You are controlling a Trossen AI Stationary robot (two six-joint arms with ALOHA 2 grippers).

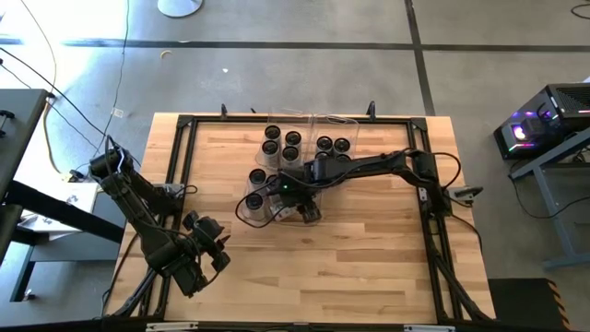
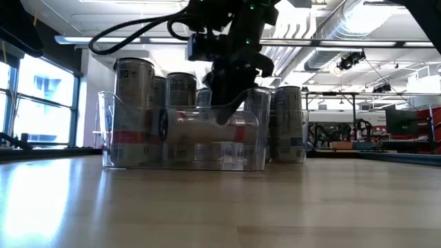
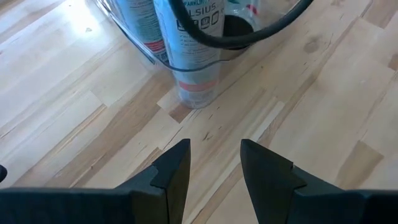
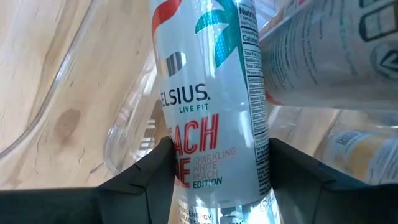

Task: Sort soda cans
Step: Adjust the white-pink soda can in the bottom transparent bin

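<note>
From above, the wooden counter (image 1: 350,249) carries clear bins toward its far edge, with soda cans (image 1: 293,138) standing in and around them, their dark round tops showing. The right arm reaches across from the right side, and its right claw (image 1: 304,210) is down at the near clear bin (image 1: 251,205), where more cans stand. The left arm waits near the counter's near left corner, its left claw (image 1: 214,242) over bare wood, well apart from the bins.

From counter height, the clear bin (image 2: 110,131) holds several upright cans (image 2: 134,103), and one can (image 2: 200,131) lies on its side inside it. The right claw (image 2: 231,103) comes down from above into the bin, just at that lying can. More cans (image 2: 288,124) stand beside the bin.

The left wrist view shows the left claw (image 3: 214,158) part open with nothing between its fingers (image 3: 177,165), bare wood beneath. Ahead stands a can (image 3: 196,43) in a bin's corner, with a black cable (image 3: 249,37) crossing in front of it.

The right wrist view shows the right claw (image 4: 214,155) closed onto a white can (image 4: 214,93) printed with red and teal, one dark finger against each side of it. Clear bin wall (image 4: 68,81) curves beside it, and other cans (image 4: 336,56) lie just beyond.
</note>
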